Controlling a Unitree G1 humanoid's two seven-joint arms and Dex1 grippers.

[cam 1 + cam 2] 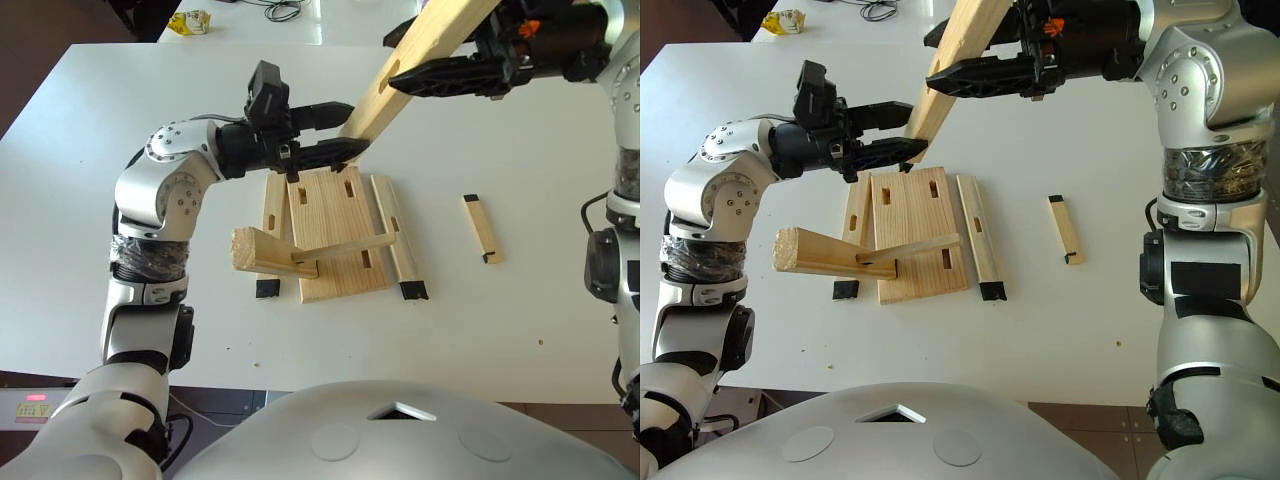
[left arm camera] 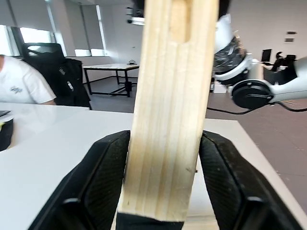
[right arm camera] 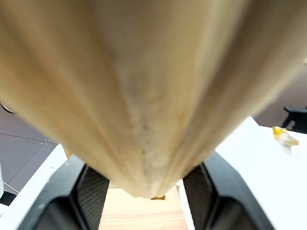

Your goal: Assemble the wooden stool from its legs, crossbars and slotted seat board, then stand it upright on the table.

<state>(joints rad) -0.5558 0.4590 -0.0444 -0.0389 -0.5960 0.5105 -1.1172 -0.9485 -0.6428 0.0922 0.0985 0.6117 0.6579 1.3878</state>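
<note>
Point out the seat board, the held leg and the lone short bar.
seat board (image 1: 330,215): left eye view, bare face between slots.
leg (image 1: 376,108): left eye view, lower stretch.
short bar (image 1: 481,228): left eye view, its middle.

Bench: white matt top (image 1: 120,150), evenly lit, with a few dark specks near its front edge.
Second table: white (image 1: 330,22), just behind the bench's far edge, carrying black cables (image 1: 283,10) and a yellow packet (image 1: 190,22).
Floor: dark brown off the bench's left corner (image 1: 25,50); grey in the open room (image 2: 268,134); dark grey tiles with pale joints (image 3: 24,148).
Windows: tall bright panes (image 2: 29,36) with pale pillars between them.
Wall: pale grey (image 2: 268,19).
Furniture: black office chair (image 2: 62,76); long table on black legs (image 2: 112,68) farther back; desk with dark screens (image 2: 276,60).
Panel: small unit with a red lit display (image 1: 32,403) below the bench's near left corner.
</note>
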